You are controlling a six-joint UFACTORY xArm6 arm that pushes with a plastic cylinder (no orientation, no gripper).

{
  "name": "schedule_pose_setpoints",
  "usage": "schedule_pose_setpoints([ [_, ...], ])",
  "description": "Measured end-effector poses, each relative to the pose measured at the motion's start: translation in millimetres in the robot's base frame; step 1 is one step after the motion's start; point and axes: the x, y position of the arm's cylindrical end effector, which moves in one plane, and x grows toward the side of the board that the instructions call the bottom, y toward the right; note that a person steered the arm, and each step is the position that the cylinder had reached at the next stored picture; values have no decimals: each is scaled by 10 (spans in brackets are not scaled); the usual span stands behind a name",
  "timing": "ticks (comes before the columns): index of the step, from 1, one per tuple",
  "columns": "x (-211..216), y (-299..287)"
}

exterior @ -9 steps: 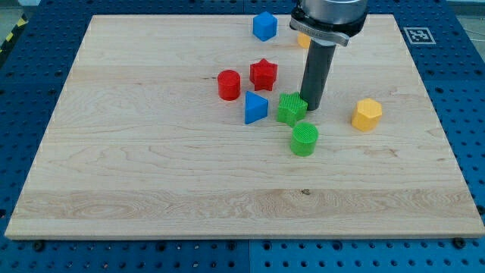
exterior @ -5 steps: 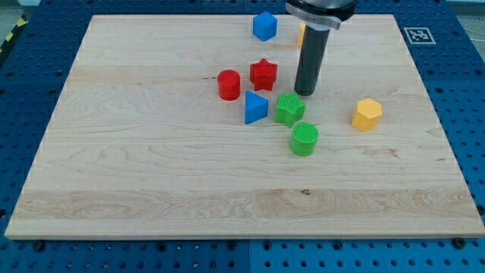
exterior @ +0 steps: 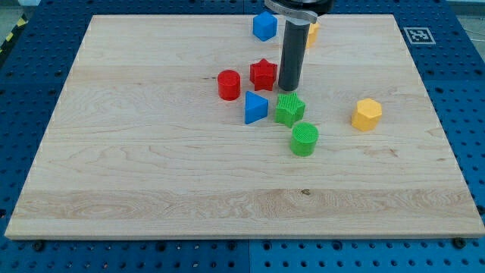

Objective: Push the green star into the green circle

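My tip [exterior: 289, 89] sits at the green star's [exterior: 289, 109] twelve o'clock — lining-up step; no claw fitted. Next: push toward five o'clock, into the green circle [exterior: 304, 140].

My tip [exterior: 289, 90] now sits toward the view's top of the green star [exterior: 289, 109], having slid up and leftward from the star's right side. It stands just beside the red star [exterior: 264, 74], on that block's right.
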Motion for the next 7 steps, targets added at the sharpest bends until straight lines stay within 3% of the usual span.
schedule_pose_setpoints([
  [2, 76, -168],
  [5, 854, -147],
  [7, 977, -147],
])
